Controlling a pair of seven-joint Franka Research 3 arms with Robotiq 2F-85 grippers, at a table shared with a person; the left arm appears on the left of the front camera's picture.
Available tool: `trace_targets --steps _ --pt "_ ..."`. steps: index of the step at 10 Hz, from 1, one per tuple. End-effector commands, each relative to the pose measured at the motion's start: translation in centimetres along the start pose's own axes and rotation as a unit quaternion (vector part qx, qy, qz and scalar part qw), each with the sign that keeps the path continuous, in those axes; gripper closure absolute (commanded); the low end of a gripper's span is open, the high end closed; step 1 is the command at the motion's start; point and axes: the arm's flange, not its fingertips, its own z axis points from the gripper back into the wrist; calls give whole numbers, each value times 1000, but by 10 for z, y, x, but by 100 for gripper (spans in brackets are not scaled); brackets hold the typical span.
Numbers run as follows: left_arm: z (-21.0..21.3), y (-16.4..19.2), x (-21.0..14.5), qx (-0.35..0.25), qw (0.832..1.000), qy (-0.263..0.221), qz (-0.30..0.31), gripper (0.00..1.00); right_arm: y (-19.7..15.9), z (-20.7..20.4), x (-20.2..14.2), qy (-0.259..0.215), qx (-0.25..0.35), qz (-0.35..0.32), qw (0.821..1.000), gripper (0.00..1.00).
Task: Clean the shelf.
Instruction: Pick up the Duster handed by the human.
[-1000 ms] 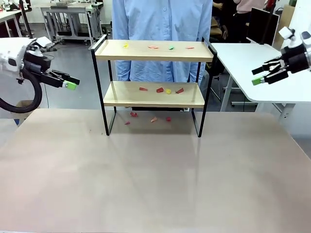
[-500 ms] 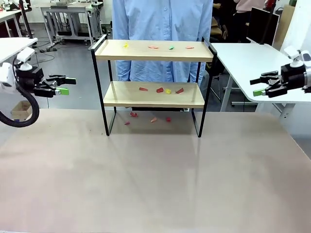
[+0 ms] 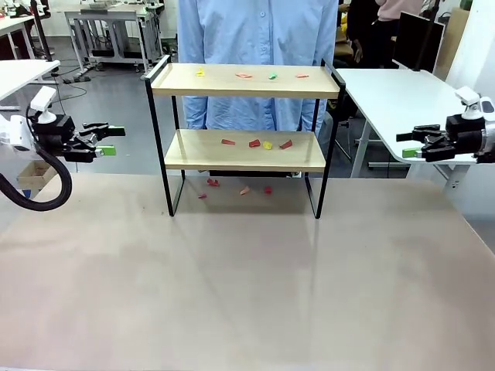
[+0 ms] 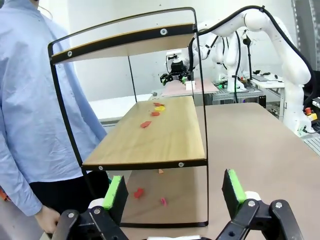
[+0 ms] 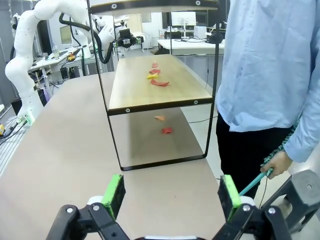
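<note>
Nearest lies the counter (image 3: pixel 247 286). Left pincer (image 3: pixel 110 140) and right pincer (image 3: pixel 406 145) hover released and empty, with the shelf (image 3: pixel 193 158) between them, well apart from each. Coloured scraps (image 3: pixel 254 143) litter its boards. An uneven grab could tip it, scattering scraps toward the person (image 3: pixel 255 31) beyond.

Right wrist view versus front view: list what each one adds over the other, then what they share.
Right wrist view adds the person's hand gripping a teal tool near the shelf. Front view adds the top-board scraps and a side look at the open left claw and right claw. Both share the shelf, the red and yellow lower-board scraps, the table scraps beneath it and the blue shirt.
</note>
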Motion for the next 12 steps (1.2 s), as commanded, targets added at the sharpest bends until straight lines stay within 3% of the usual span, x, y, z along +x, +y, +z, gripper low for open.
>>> trace_targets --steps 1,12 --pt "2 6 -2 2 1000 -18 -6 0 -7 1 5 -17 -9 21 1000 0" --pt "13 2 4 -5 997 -72 -4 0 -3 4 14 -46 -1 30 999 0"
